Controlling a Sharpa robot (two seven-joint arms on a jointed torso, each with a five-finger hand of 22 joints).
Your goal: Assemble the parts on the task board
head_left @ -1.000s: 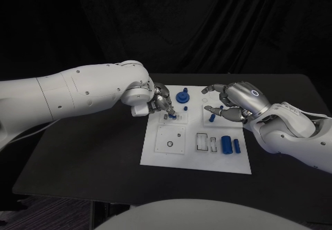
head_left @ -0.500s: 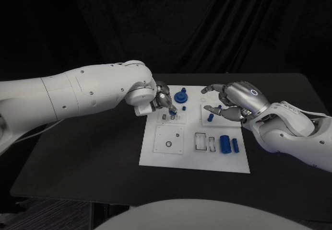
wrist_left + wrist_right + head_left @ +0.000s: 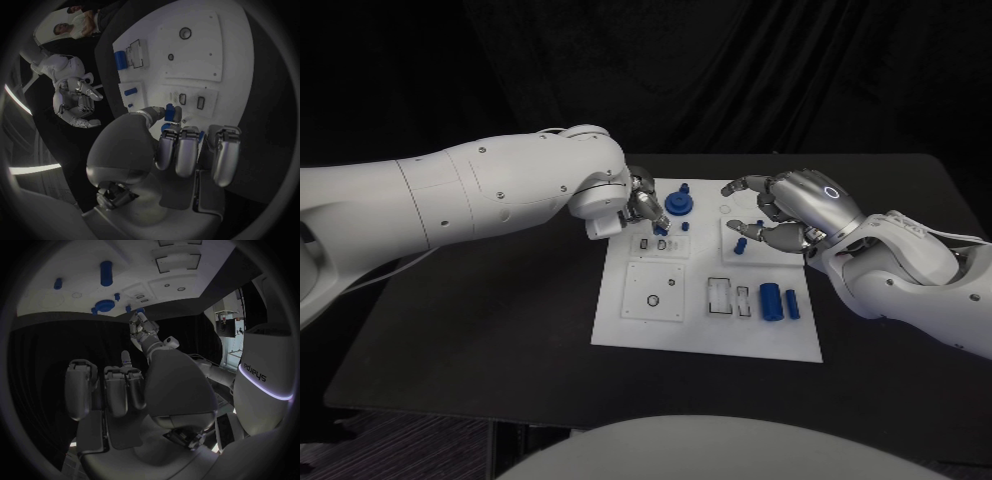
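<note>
Two hands hover over the board's (image 3: 708,340) far edge. Left hand (image 3: 643,203) pinches a blue part (image 3: 169,112); right hand (image 3: 783,212) hangs loosely curled, holding nothing.

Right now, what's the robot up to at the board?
It is assembling small blue parts on the white task board. The left hand is at the board's far left corner, pinching a small blue part at its fingertips above two small slots. The right hand hovers over the far right side with fingers apart, holding nothing. A large blue cylinder and a smaller one lie on the board.
</note>
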